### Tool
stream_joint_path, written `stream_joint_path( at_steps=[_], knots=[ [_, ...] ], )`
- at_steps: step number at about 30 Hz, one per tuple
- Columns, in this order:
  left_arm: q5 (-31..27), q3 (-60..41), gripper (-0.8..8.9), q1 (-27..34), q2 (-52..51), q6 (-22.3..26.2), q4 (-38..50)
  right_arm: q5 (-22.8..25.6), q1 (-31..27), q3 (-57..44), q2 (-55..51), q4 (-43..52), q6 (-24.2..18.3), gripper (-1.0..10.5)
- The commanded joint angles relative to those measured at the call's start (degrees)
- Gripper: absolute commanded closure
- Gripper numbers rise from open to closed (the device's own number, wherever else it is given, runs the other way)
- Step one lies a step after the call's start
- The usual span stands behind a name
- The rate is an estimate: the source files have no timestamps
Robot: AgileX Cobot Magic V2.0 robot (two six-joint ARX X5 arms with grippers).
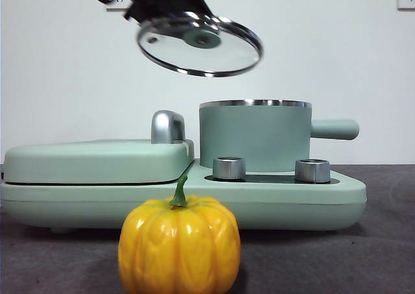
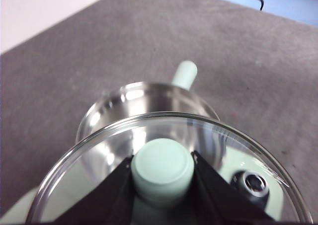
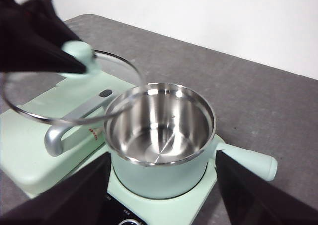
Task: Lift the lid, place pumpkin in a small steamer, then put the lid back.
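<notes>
On the grey table [image 1: 382,255] the pumpkin [image 1: 179,245] waits, while the left pincer [image 2: 163,168] (squeezed on the knob) holds the lid [image 1: 200,45] above the empty small steamer [image 1: 254,138].

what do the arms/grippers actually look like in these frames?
Both grippers have flat, matte black, wedge-shaped jaws. The left gripper shows two angled black plates; the right gripper shows two broad black triangles. In the front view both arms are dark silhouettes. No markings are discernible, but a black cable is visible by the left gripper.
</notes>
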Motion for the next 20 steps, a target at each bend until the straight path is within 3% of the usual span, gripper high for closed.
stream_joint_path(
  at_steps=[1, 10, 20],
  knots=[
    [-0.42, 1.16, 7.97, 0.72, -2.71, -0.09, -3.41, -0.15, 0.9, 0.94, 0.26, -0.24, -1.22, 6.2],
    [-4.17, 0.74, 7.95, 5.11, -8.07, -0.33, -14.43, -0.15, 5.44, 0.94, 3.08, -3.63, -7.41, 6.2],
    [-6.64, -10.43, 7.95, 10.4, -19.32, -2.95, -13.35, -0.07, 16.52, 0.94, 11.93, -3.76, -9.09, 6.2]
  ],
)
